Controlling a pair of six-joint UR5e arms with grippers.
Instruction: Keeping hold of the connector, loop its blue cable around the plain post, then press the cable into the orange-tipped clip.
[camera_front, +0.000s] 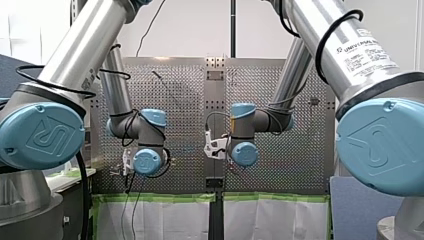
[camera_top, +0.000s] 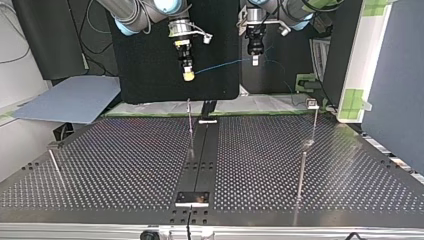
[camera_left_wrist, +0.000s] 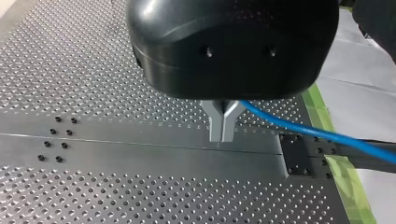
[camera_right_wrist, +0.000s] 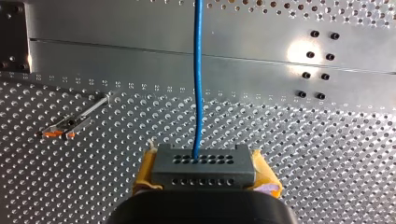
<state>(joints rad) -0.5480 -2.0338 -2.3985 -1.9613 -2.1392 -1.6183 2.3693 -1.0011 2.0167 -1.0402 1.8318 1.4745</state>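
Observation:
In the right wrist view a grey connector (camera_right_wrist: 203, 165) sits between my right gripper's (camera_right_wrist: 205, 179) yellow pads (camera_right_wrist: 144, 175), which are shut on it. Its blue cable (camera_right_wrist: 198, 70) runs straight ahead over the table. An orange-tipped clip (camera_right_wrist: 69, 125) stands on a thin post above the perforated plate, ahead and to one side. In the top view the cable (camera_top: 225, 65) stretches in the air from my right gripper (camera_top: 188, 75) to my left gripper (camera_top: 255, 61). The left wrist view shows my left gripper's (camera_left_wrist: 223, 137) metal fingers shut, with the cable (camera_left_wrist: 299, 128) leaving beside them.
Thin upright posts stand on the perforated table (camera_top: 125, 165): one at the middle (camera_top: 190, 125), two at the top view's right (camera_top: 315, 122) (camera_top: 301, 172), one at its left (camera_top: 55, 167). A dark central strip (camera_top: 202, 155) with a small plate (camera_top: 192, 198) runs down the table.

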